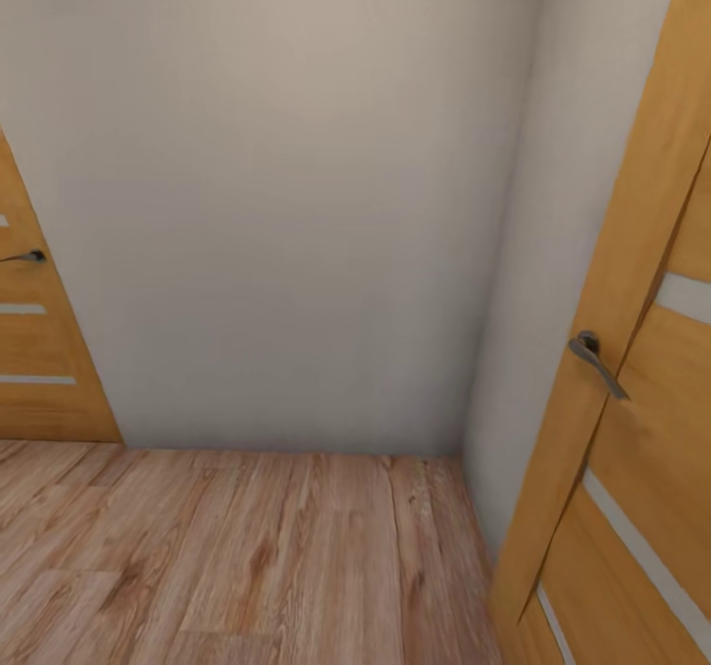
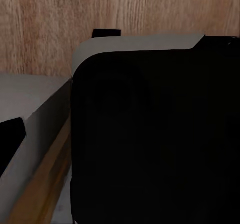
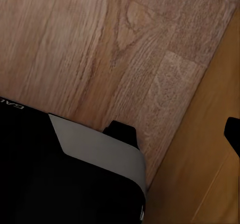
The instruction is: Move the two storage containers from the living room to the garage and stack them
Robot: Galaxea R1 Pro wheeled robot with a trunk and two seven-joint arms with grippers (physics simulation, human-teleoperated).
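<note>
The two storage containers are out of view. I face a corner of plain white wall [image 1: 296,201] over a light wood-plank floor [image 1: 247,556]. In the left wrist view one dark fingertip [image 2: 10,141] pokes in at the picture's edge beside my black and grey base [image 2: 150,134]. The right wrist view has one dark fingertip [image 3: 233,134] at the edge, over an orange-brown door face [image 3: 200,179]. Nothing lies between the fingers that I can see, and the gap between them is cut off.
An orange-brown door [image 1: 642,398] with glass slits and a grey lever handle [image 1: 595,357] stands close on the right. A second such door [image 1: 39,369] is at the left edge. Plank floor runs left and toward me.
</note>
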